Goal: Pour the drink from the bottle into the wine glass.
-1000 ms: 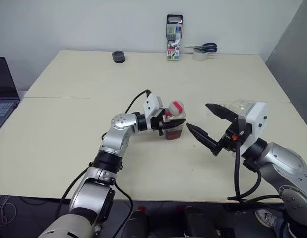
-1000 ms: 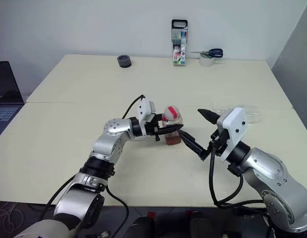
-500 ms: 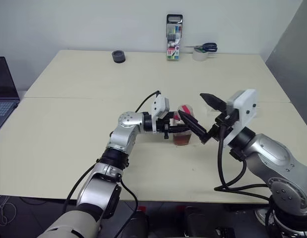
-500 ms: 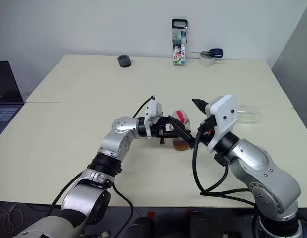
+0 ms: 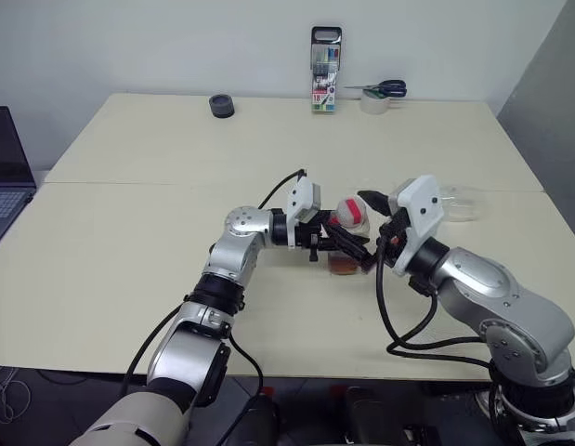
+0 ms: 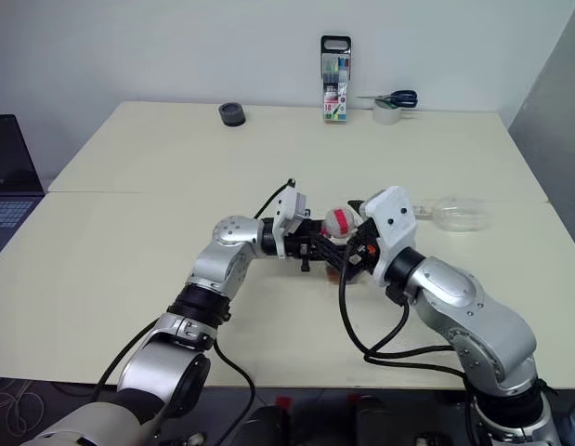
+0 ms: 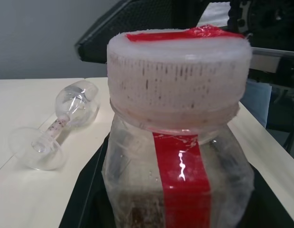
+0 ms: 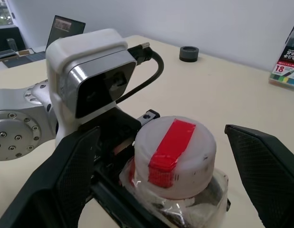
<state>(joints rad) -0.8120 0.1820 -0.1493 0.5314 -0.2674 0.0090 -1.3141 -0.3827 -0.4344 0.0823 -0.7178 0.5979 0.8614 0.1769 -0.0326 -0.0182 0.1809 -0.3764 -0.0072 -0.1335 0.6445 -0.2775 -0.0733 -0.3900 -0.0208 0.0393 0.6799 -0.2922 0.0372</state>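
The left gripper (image 5: 335,243) is clamped on the bottle (image 5: 346,240), upright on the table (image 5: 129,204); the right gripper (image 8: 161,166) is spread wide, one finger on each side of the pale cap (image 8: 174,154). If the right gripper closes off-centre, the bottle may twist or tip. The wine glass (image 6: 457,213) lies on its side, well apart.

The red-striped bottle (image 7: 180,156) stands close up, the wine glass (image 7: 59,128) lying behind it.
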